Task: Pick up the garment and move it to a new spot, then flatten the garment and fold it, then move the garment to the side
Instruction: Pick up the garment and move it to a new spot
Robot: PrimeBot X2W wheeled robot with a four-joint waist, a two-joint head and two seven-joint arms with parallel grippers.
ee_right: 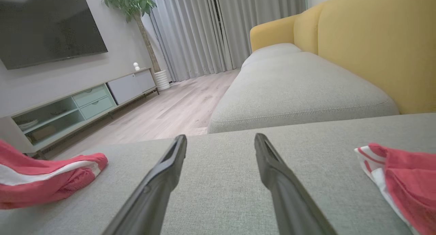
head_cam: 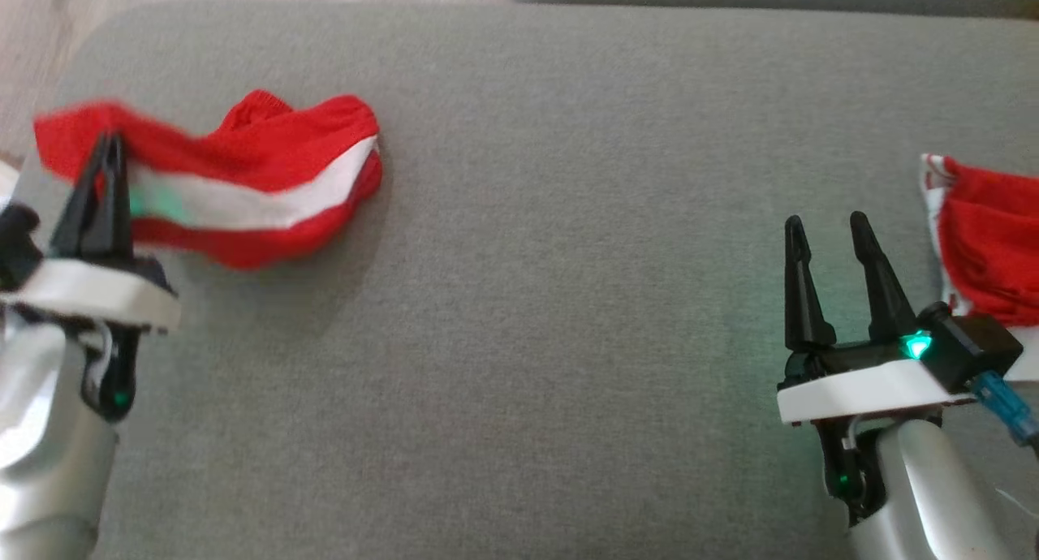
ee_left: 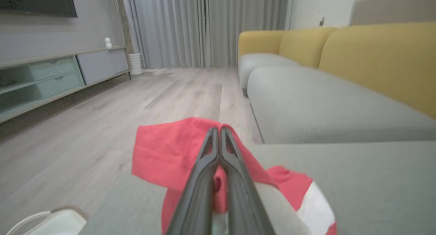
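Observation:
The garment [head_cam: 260, 170], red with a broad white stripe, lies crumpled at the far left of the grey cushion [head_cam: 552, 300]. My left gripper [head_cam: 109, 142] is shut on its left end, which looks raised and blurred. From the left wrist, red cloth [ee_left: 163, 153] sits pinched between the closed fingers of that gripper [ee_left: 219, 129]. My right gripper [head_cam: 824, 223] stands open over bare cushion at the lower right, holding nothing. Its wrist view shows its gripper [ee_right: 220, 138] with fingers spread wide and the garment [ee_right: 41, 180] far to the left.
A second red and white cloth [head_cam: 990, 243] lies at the cushion's right edge, just right of my right gripper. Wooden floor [head_cam: 49, 49] starts beyond the cushion's left corner. A grey and yellow sofa [ee_right: 299, 85] adjoins the far side.

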